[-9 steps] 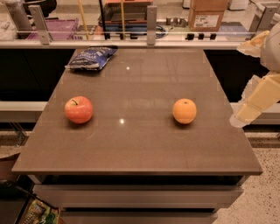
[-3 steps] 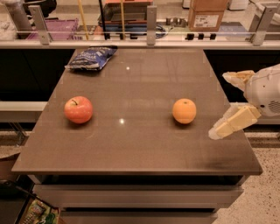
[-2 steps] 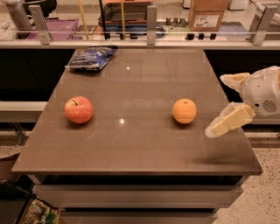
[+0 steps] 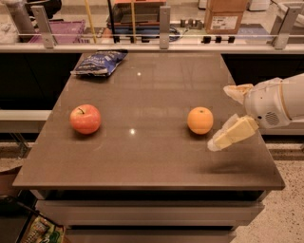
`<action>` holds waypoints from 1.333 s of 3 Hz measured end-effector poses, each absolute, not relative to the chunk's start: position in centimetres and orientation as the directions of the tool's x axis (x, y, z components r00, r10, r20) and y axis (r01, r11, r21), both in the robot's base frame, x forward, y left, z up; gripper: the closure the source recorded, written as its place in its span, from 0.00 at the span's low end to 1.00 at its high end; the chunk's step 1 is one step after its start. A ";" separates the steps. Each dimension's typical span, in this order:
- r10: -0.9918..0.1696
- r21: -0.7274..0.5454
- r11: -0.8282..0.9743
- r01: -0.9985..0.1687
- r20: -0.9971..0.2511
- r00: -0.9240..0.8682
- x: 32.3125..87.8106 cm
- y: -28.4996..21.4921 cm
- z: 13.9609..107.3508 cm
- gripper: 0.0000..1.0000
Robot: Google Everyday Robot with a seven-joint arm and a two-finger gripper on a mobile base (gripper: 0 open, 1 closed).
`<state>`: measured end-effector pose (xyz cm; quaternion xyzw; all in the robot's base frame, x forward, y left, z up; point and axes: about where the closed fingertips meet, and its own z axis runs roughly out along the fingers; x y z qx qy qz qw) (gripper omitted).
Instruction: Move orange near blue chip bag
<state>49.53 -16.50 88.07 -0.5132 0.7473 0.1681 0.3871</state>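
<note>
Orange, round, smooth and evenly coloured, sits right of centre on the brown table. The gripper, spread wide and empty, hangs just right of it. The blue chip bag lies upper left.

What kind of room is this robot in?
Probably an office or lab break area. A brown table holds snacks: an orange, an apple and a chip bag. Behind it are a glass rail and a cardboard box. The robot's open hand hovers beside the orange.
</note>
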 end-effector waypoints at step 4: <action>-0.572 -0.102 0.417 -0.903 -0.802 -0.174 52.7 -14.9 84.7 0.12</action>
